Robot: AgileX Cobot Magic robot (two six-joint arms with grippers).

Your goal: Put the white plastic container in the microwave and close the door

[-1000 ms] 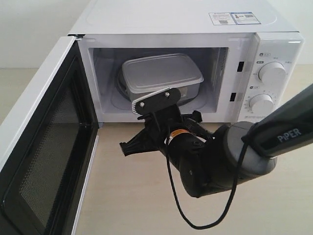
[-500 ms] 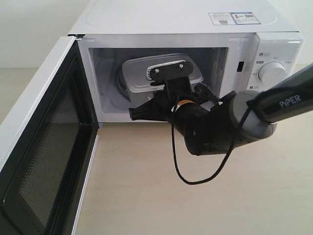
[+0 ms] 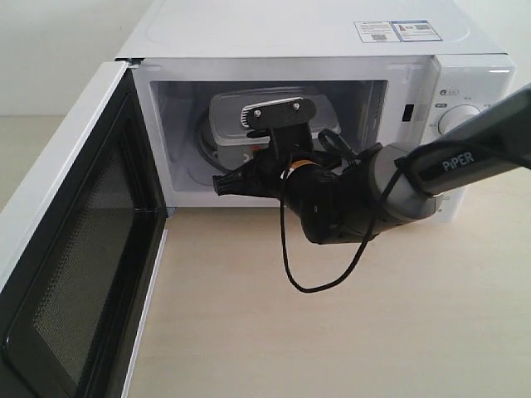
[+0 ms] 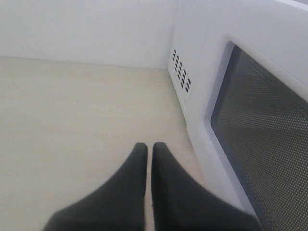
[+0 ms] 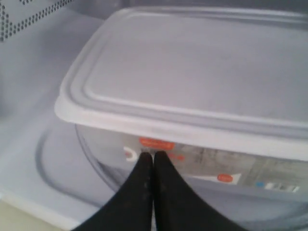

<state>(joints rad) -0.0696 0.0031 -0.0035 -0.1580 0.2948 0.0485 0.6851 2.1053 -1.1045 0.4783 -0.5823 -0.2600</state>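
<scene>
The white plastic container (image 3: 222, 116) sits on the glass turntable inside the microwave (image 3: 290, 33). Its lid is on and its red-and-white label faces the opening. The door (image 3: 75, 249) is swung wide open at the left. My right gripper (image 3: 264, 157) reaches into the cavity mouth. In the right wrist view that gripper (image 5: 153, 155) is shut and empty, with its tips against the labelled side wall of the container (image 5: 192, 72), just under the lid rim. My left gripper (image 4: 149, 147) is shut on nothing, low over the tabletop beside the door's dark window (image 4: 260, 134).
The turntable (image 5: 53, 159) shows under the box. Two round knobs (image 3: 456, 120) sit on the microwave's right panel, partly behind the right arm. A black cable loop (image 3: 307, 286) hangs from the arm over the beige tabletop (image 3: 348, 340). Vent holes (image 4: 181, 72) mark the microwave's side.
My right arm has pushed forward from just in front of the microwave into the cavity opening. Its shut fingers now meet the container's near side.
</scene>
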